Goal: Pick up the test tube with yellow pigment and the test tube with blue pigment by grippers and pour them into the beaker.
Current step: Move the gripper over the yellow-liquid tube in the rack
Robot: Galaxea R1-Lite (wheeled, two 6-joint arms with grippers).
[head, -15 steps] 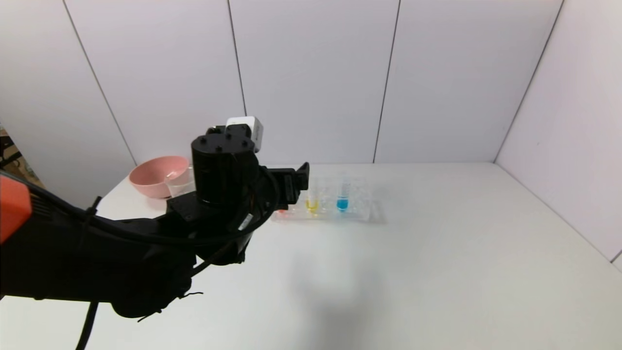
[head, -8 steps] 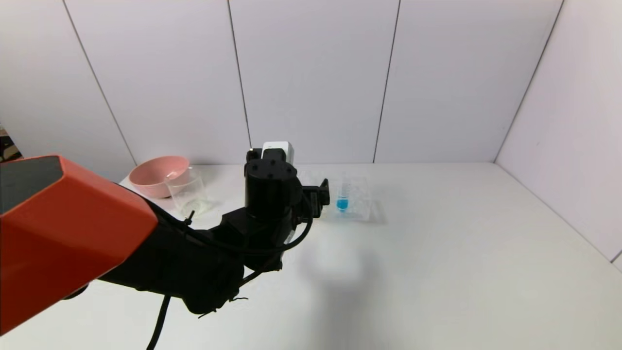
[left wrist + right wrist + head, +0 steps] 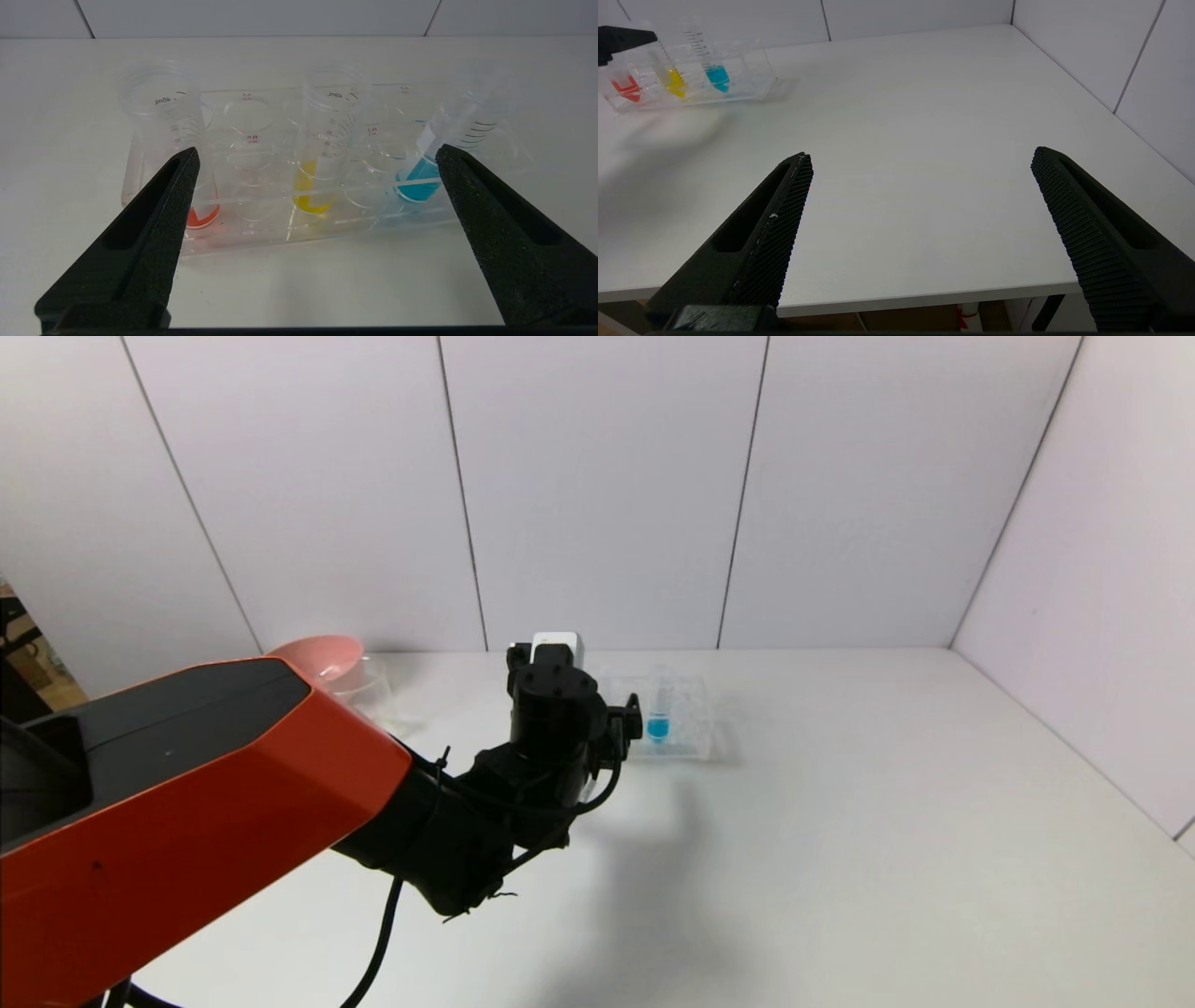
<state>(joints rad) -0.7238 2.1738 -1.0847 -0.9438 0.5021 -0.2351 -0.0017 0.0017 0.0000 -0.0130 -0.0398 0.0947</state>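
left gripper [image 3: 313, 156] spread wide, holding nothing, facing yellow tube [image 3: 322, 158] in rack [image 3: 261, 233]; right gripper [image 3: 920, 161] wide, parked over table edge

— What colours do you see in my rack [image 3: 261, 219]?
— It's clear. Red tube [image 3: 201, 215], yellow tube [image 3: 312, 189], blue tube [image 3: 417, 179], each with black scale marks.
— My left gripper [image 3: 312, 156]?
— Black jaws, finely grained. The arm [image 3: 187, 803] is orange and black.
— The rest?
— White table [image 3: 840, 821], pale grey wall [image 3: 597, 485], pink bowl [image 3: 317, 649].
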